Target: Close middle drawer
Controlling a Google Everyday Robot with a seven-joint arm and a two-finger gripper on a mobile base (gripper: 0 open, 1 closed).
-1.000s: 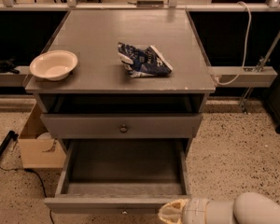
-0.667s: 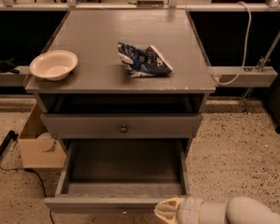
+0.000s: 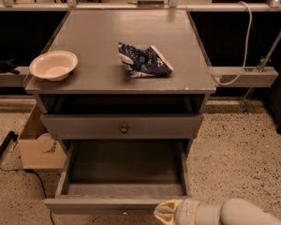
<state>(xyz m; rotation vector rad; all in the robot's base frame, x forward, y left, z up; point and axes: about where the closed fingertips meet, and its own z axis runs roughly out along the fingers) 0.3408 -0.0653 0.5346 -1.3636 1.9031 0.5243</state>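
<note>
The middle drawer (image 3: 124,170) is pulled far out of the grey cabinet, and its empty inside is in view. Its front (image 3: 98,204) runs along the bottom of the camera view, with only a bit of the knob showing at the lower edge. My gripper (image 3: 166,213), cream-tipped on a white arm coming in from the lower right, sits at the right part of that front, at or just before it. The uppermost knobbed front (image 3: 124,126) is nearly shut, with a dark gap above it. The lowest front is hidden.
On the cabinet top (image 3: 98,41) stand a cream bowl (image 3: 53,64) at the left and a crumpled blue chip bag (image 3: 144,60) in the middle. A cardboard box (image 3: 37,146) sits on the speckled floor at the left. A white cable (image 3: 246,41) hangs at the right.
My gripper has moved to the left along the front of the open drawer. The drawer itself has not visibly moved.
</note>
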